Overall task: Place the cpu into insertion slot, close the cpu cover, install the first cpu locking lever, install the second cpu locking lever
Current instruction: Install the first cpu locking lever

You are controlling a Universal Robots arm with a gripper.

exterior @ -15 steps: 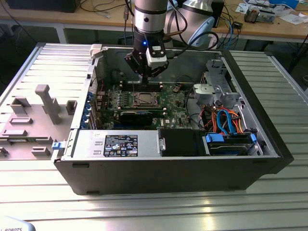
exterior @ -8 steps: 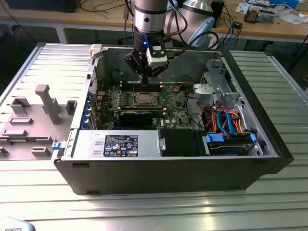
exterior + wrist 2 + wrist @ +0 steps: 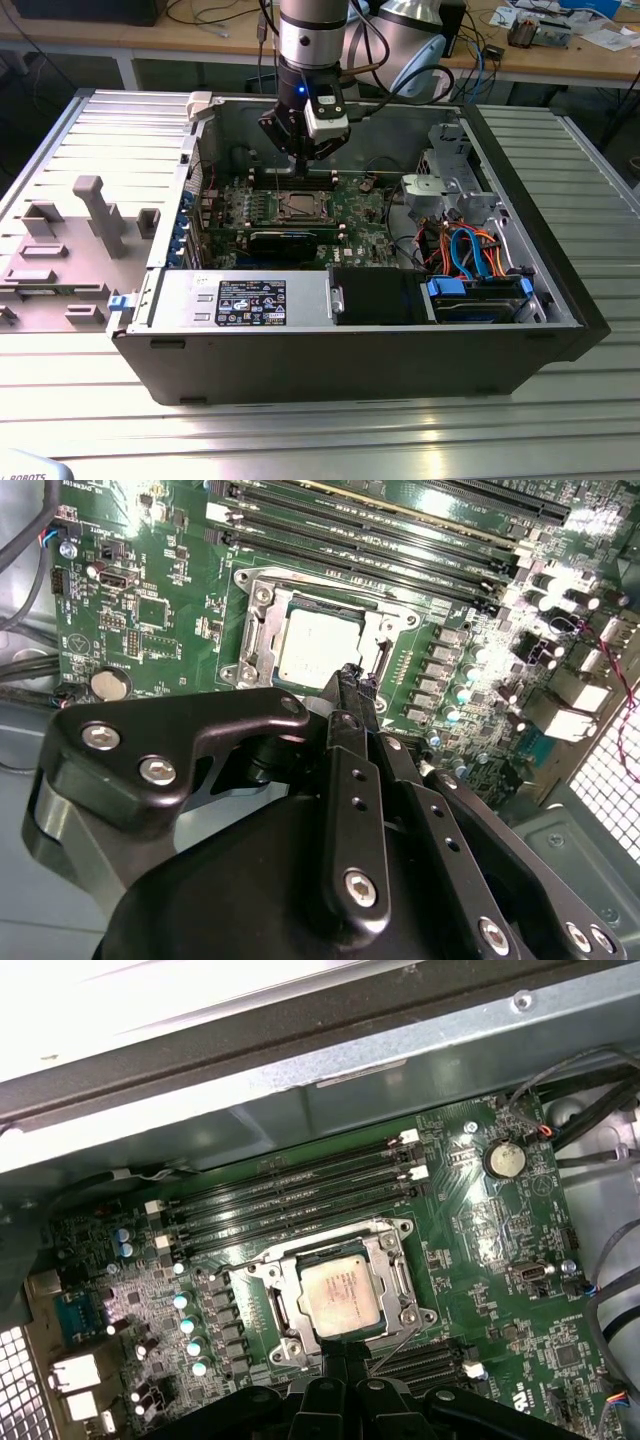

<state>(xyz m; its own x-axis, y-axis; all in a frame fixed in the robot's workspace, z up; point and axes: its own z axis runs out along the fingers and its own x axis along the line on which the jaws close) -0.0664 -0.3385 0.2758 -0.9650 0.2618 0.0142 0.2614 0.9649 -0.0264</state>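
**Q:** Where does the cpu sit?

**A:** The cpu lies flat in the insertion slot at the middle of the green motherboard, its silver-grey top facing up. The cpu cover frames it, the chip showing through the square window. A thin wire locking lever stands out from the socket's edge nearest the arm in the first wrist view; whether it is latched cannot be told.

**Q:** And the pincer?

**A:** The pincer hangs just above the socket's edge, its black fingers pressed together with nothing between them. In the second wrist view the tip overlaps the cover's rim beside the cpu; whether it touches metal cannot be told. In the exterior view the pincer points down over the board from the arm.

**Q:** What lies around the socket?

**A:** Long black memory slots run on both sides of it, with a row of capacitors near one end. A round coin battery sits farther off on the board. The board lies inside an open computer case, near orange and blue cables at the exterior view's right. The case rests on a ribbed metal counter, with a grey parts holder at the exterior view's left.
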